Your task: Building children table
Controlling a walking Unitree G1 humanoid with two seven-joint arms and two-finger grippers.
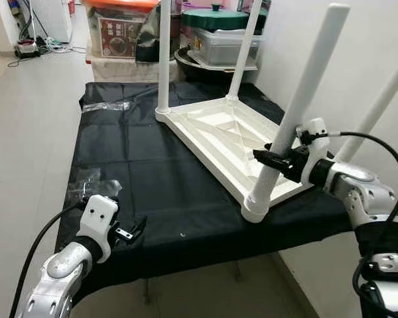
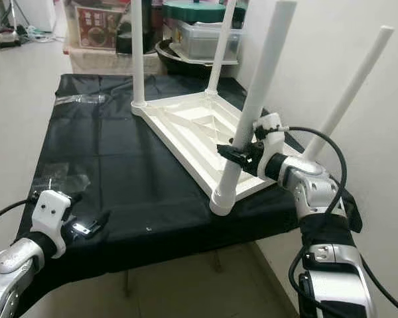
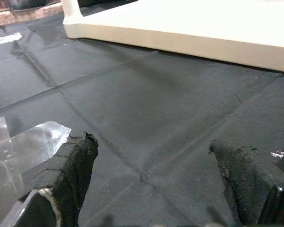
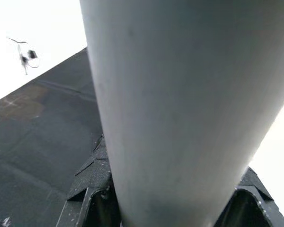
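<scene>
Right gripper (image 1: pixel 273 159) clamps near table leg (image 1: pixel 298 109) seemingly at cloth (image 1: pixel 152 179) edge; left gripper (image 1: pixel 129 233) parted over bare cloth

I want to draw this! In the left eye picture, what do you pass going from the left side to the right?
Left claw → crinkly clear plastic wrap → upside-down white table top → near table leg, held by the right claw.
</scene>
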